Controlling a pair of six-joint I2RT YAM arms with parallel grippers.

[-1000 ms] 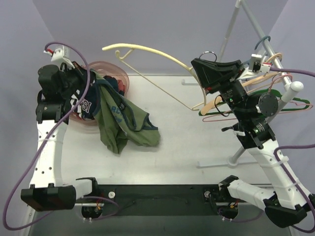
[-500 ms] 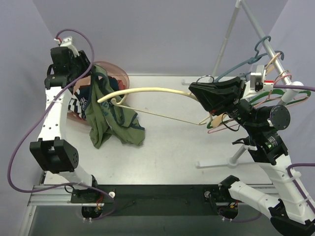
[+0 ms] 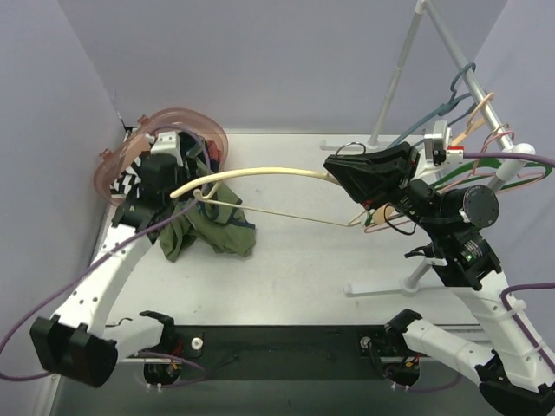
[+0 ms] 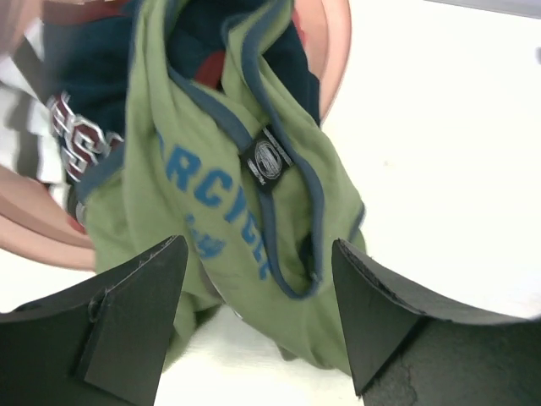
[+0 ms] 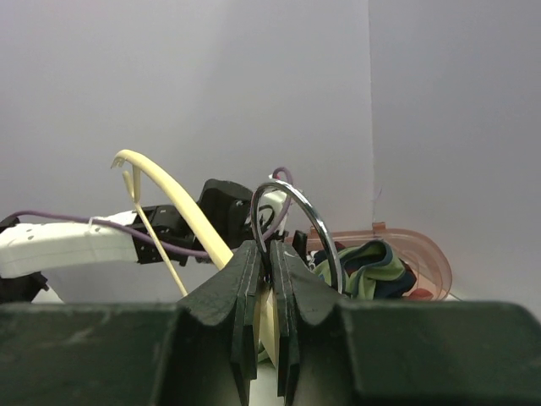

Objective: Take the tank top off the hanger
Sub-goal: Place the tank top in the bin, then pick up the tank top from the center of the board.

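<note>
Counting what you have: one olive-green tank top with navy trim and blue lettering, one long cream plastic hanger, one translucent pink plastic basket, two tools. The tank top lies crumpled at the left of the white tabletop. Its black neck label faces up and its upper part spills over the basket's rim onto the navy and striped clothes inside. Your left tool hangs directly above it, jaws spread wide and gripping nothing. Your right tool is clamped on the hanger's neck, below its metal hook. The hanger's far tip reaches over the garment; whether they touch you cannot tell. Several coloured hangers hang on the white metal rack behind.
</note>
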